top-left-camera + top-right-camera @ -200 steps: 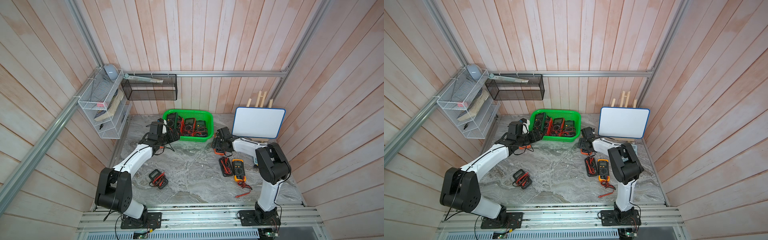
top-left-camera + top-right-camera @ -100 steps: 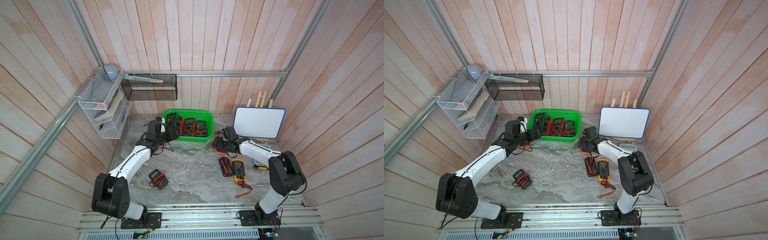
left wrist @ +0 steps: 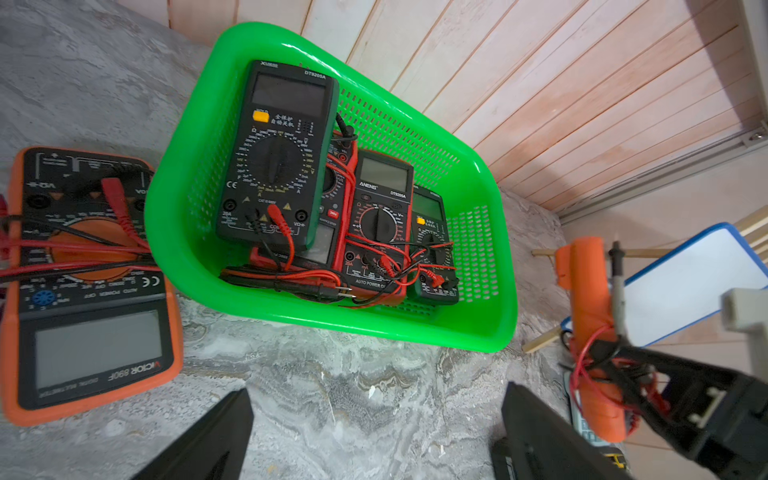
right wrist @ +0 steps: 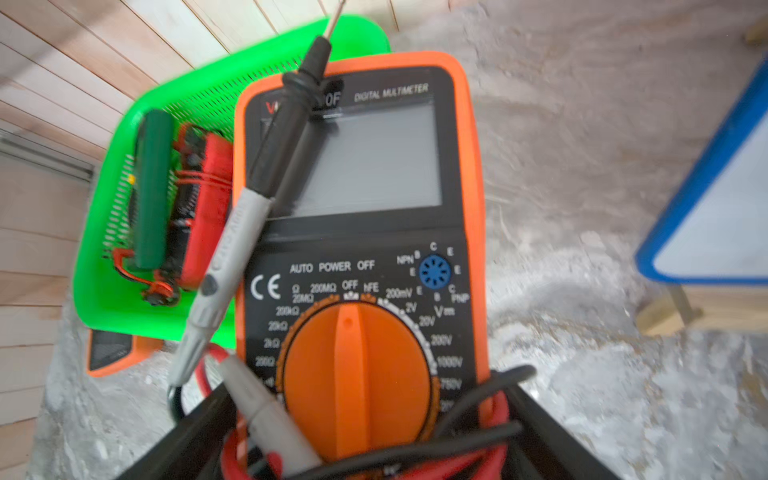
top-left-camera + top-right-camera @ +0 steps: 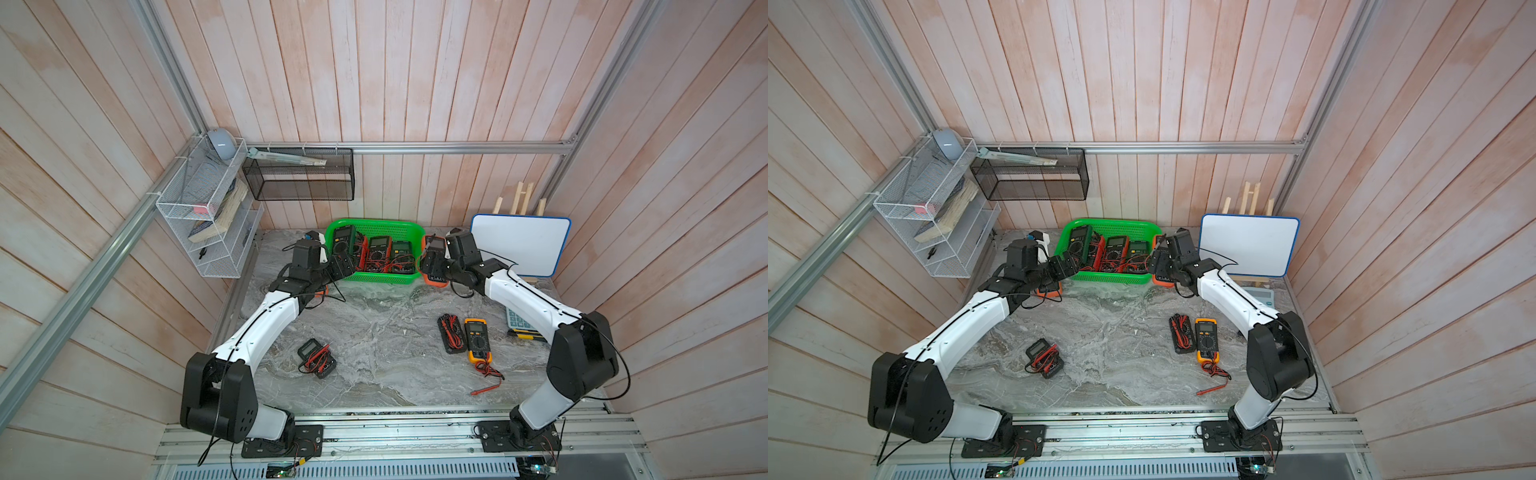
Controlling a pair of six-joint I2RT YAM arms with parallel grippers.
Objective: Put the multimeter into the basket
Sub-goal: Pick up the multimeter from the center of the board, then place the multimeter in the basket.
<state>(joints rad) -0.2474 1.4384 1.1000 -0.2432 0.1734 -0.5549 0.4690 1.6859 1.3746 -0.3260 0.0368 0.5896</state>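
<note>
1. Transport is the step in hand: the right gripper (image 4: 365, 432) is clamped on the sides of the orange multimeter (image 4: 361, 166), with its probes (image 4: 291, 104) lying across the face.
2. That multimeter hangs clear of the table (image 5: 374, 332) just beside the basket (image 5: 374, 224), at the end nearest the right arm, not yet over the rim.
3. At the basket's opposite end the left gripper (image 3: 374, 436) hovers with jaws wide apart and empty, near a second orange meter (image 3: 91, 291) lying just outside the wall.
4. Next, I judge, the load must cross the rim and go down into whatever room is left (several meters (image 3: 274, 158) already crowd the inside), with the loose leads (image 4: 490, 374) kept from snagging the wall.
</note>
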